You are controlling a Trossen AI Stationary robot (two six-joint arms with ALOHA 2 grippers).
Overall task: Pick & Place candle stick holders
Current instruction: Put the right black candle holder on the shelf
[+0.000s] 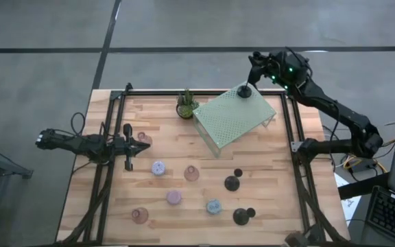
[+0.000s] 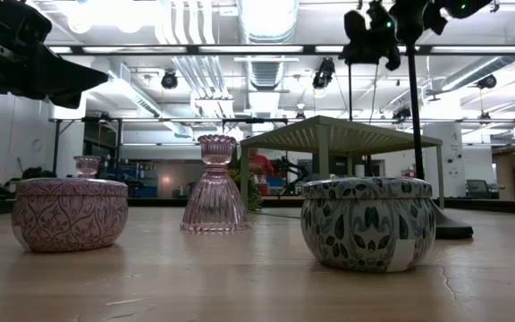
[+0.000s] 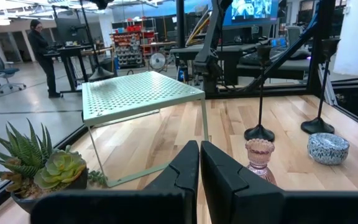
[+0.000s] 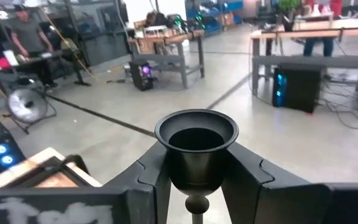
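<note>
While the right claw (image 4: 194, 168) is clamped on the cup end of a black candle holder (image 1: 246, 90), that arm reaches in over the desk's far right corner, elbow bent back past the right edge. Holder's matte black, thin stem, round base held just above the pale green perforated platform (image 1: 235, 116) near its far corner. Left claw (image 3: 199, 168) is pinched together with nothing in it, hovering low by the left edge. Rest is scattered toward the near edge of the wooden desk (image 1: 170, 147): ribbed pink glass cup (image 2: 215, 186), patterned round tins, two more black holders.
</note>
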